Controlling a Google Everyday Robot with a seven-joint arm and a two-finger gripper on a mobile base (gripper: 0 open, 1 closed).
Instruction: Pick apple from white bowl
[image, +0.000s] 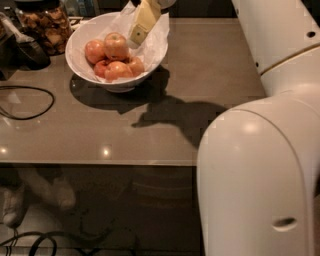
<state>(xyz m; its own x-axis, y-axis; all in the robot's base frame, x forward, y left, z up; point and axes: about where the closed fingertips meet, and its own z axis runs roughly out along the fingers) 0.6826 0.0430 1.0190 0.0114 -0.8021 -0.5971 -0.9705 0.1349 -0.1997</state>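
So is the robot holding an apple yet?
No, nothing looks held. The gripper hangs over the white bowl, its tip close beside the top apple, which sits on the other apples.

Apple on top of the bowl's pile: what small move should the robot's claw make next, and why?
Probably ease the gripper down and slightly left in the view: it hovers over the white bowl, just right of the apple, not yet around it.
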